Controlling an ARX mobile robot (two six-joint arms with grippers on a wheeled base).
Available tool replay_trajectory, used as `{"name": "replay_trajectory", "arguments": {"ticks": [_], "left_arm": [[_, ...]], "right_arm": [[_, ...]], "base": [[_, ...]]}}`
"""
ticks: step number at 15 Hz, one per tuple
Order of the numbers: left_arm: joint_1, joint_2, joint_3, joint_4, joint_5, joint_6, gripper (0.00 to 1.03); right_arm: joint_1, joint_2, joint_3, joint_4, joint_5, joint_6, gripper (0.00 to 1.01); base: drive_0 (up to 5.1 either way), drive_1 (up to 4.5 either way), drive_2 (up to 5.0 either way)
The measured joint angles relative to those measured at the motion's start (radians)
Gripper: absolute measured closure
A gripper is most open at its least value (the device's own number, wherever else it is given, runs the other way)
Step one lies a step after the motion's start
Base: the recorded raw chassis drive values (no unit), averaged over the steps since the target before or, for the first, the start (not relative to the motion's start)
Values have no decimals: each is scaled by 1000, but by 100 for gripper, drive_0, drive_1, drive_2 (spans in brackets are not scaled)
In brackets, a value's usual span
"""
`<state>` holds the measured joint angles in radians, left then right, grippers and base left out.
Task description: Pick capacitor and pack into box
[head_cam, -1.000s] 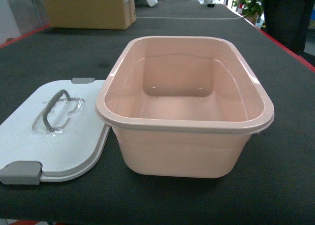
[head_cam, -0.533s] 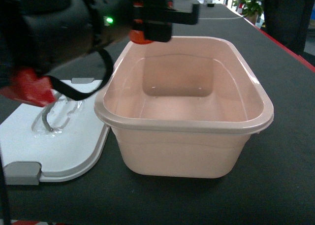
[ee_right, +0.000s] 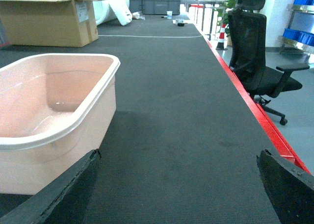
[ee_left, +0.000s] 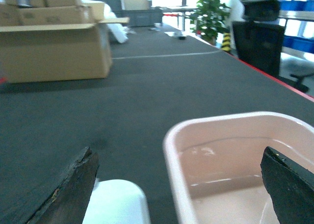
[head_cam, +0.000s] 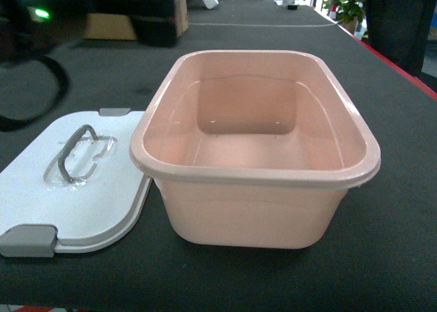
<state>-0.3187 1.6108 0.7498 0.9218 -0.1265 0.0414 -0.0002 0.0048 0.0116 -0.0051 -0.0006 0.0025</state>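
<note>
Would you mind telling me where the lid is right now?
In the head view the lid lies flat on the table at lower left, beside the open box, handle up.

soft even light; left arm motion-blurred in head view.

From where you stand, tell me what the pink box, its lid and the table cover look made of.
The pink box looks like moulded plastic, glossy: soft highlights on its rim and rounded corners. The lid seems white plastic, smooth and semi-matt, with grey latches and a grey handle. The table cover looks like dark grey fabric or rubbery matting, matt with a fine ribbed texture; which one is unclear.
</note>
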Motion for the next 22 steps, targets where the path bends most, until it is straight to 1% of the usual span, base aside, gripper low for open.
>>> {"name": "replay_trajectory", "arguments": {"ticks": [1, 2, 3, 4, 6, 7, 8, 9, 11, 13, 16, 17, 18, 22], "left_arm": [[67, -49, -39, 14, 20, 12, 5], [148, -79, -81, 35, 46, 20, 5], [209, -76, -123, 56, 76, 21, 5], [251, -42, -162, 82, 95, 20, 5], [312, 56, -187, 177, 113, 18, 5], [326, 112, -185, 223, 128, 16, 5], [335, 322, -134, 290, 158, 19, 5], [330, 404, -110, 321, 172, 18, 5], [321, 528, -56, 359, 171, 19, 5], [312, 617, -23, 362, 169, 16, 5], [308, 650, -9, 362, 167, 16, 5], [307, 651, -9, 362, 163, 16, 11], [307, 651, -9, 362, 163, 16, 23], [306, 666, -6, 364, 160, 11, 67]], "right_arm": [[0, 0, 0, 0, 0, 0, 3], [0, 0, 0, 0, 0, 0, 3], [0, 0, 0, 0, 0, 0, 3], [0, 0, 0, 0, 0, 0, 3], [0, 0, 0, 0, 0, 0, 3], [0, 0, 0, 0, 0, 0, 3], [0, 0, 0, 0, 0, 0, 3], [0, 0, 0, 0, 0, 0, 3], [0, 0, 0, 0, 0, 0, 3], [0, 0, 0, 0, 0, 0, 3], [0, 0, 0, 0, 0, 0, 3], [0, 0, 0, 0, 0, 0, 3], [0, 0, 0, 0, 0, 0, 3], [0, 0, 0, 0, 0, 0, 3]], "base": [[0, 0, 0], [0, 0, 0], [0, 0, 0], [0, 0, 0], [0, 0, 0], [0, 0, 0], [0, 0, 0], [0, 0, 0], [0, 0, 0], [0, 0, 0], [0, 0, 0], [0, 0, 0], [0, 0, 0], [0, 0, 0]]}}
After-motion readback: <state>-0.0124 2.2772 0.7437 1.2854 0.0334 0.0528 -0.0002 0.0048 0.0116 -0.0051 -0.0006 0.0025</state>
